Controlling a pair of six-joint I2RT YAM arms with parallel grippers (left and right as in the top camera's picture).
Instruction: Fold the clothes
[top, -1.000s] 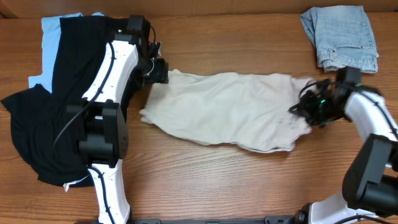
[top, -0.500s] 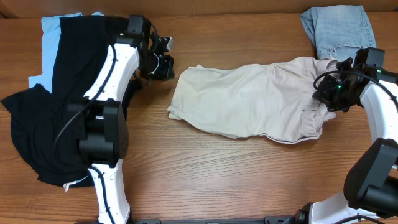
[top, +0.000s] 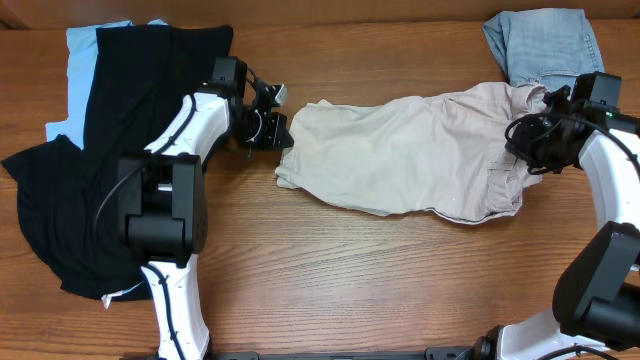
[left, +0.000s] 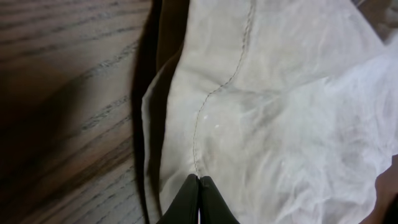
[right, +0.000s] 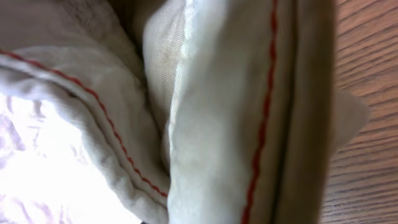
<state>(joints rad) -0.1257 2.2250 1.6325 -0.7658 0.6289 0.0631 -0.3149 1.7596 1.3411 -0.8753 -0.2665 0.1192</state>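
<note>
Our shorts (top: 400, 160) lie lengthwise left-to-right, with bare table (top: 400, 290) in front. The left gripper (left: 199, 190) is pressed closed at their left hem. The right gripper (top: 527, 150) clutches the bunched right end.

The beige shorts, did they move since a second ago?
Yes. The beige shorts slid right, toward the folded denim at the top right, carried along with the right gripper; their end now lies right by it.

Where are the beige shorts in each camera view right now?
Overhead: shorts lie centre-right on the table.
Left wrist: they fill the right two-thirds.
Right wrist: bunched, red-stitched folds fill most of the frame.
Shared landmark: wood table, left strip in left wrist, right edge in right wrist.
</note>
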